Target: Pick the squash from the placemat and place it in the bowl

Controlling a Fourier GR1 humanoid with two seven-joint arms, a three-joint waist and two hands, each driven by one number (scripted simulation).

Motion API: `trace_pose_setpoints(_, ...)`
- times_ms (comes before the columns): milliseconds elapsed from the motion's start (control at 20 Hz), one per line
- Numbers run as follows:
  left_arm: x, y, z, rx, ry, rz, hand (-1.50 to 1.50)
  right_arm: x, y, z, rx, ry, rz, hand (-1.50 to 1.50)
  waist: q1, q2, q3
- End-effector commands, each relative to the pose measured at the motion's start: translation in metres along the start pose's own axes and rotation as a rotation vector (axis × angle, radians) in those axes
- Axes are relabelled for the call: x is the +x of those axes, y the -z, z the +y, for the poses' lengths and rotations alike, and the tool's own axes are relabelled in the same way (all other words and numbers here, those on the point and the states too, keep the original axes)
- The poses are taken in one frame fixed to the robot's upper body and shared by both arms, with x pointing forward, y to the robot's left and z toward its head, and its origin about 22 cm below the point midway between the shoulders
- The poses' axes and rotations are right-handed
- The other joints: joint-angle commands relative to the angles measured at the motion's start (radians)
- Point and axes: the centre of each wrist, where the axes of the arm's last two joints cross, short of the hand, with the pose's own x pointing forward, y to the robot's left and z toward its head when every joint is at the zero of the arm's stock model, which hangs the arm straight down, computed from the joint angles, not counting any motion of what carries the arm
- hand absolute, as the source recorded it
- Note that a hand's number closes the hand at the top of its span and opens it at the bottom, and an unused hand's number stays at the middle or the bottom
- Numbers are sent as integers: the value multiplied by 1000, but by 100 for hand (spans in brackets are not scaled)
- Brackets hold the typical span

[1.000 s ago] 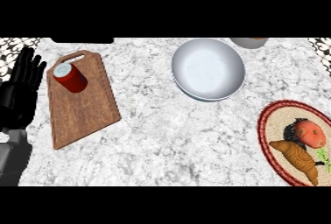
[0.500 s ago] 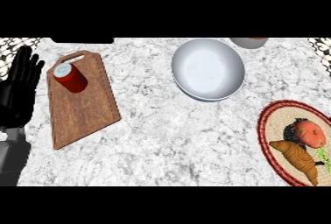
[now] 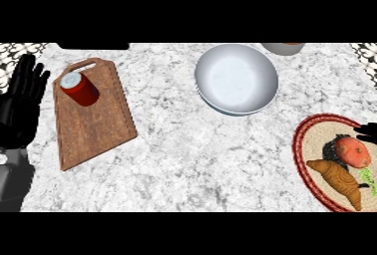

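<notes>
Squash (image 3: 352, 152) lies on the round woven placemat (image 3: 309, 130) at the right edge of the frame, reddish-orange with a dark patch on its left side. I judge this to be the task's item, though its shape is not clear enough for me to be certain. Just below it, touching or nearly so, rests a brown croissant-like piece (image 3: 337, 178), with a small green scrap (image 3: 366, 175) beside that.

My right hand (image 3: 366, 131) shows only as dark fingertips entering at the right edge, just above the squash. I cannot tell whether it is released or curled. My left hand (image 3: 21, 102) rests at the left edge, fingers straight and up, holding nothing.

White bowl (image 3: 237, 78) sits on the marble bench (image 3: 191, 159) at upper centre, well apart from the placemat. A wooden cutting board (image 3: 95, 127) at upper left carries a red can (image 3: 80, 89). A grey vessel (image 3: 283, 48) is partly cut off at the top.

Risks, in my judgement: the grasp is not yet made. Closing on the squash could catch the brown piece alongside and drag it. Most of the hand is out of frame, so alignment is hard to check. The carry to the bowl is long.
</notes>
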Motion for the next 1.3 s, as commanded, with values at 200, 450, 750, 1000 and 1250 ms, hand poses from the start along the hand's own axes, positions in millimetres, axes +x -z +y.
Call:
trace_pose_setpoints(200, 0, 0, -6, -1, 1, 1, 0, -7, 12, 9, 21, 7, -177, -150, -6, -1, 0)
trace_pose_setpoints(450, 2, 7, 13, 2, -1, 4, 0, -12, 29, 18, 36, -6, -139, -150, -5, 1, 0)
trace_pose_setpoints(750, 5, 4, 5, 19, 12, -5, 0, -7, 38, 50, 44, -22, -142, -150, -13, -2, 0)
trace_pose_setpoints(1000, -14, 8, 10, 2, 3, 7, 0, -13, 54, 38, 76, -7, -105, -150, -12, 0, -1)
trace_pose_setpoints(1250, -3, -1, 6, 0, 11, -3, 0, -14, 63, 60, 95, 9, -46, -150, -5, 0, 0)
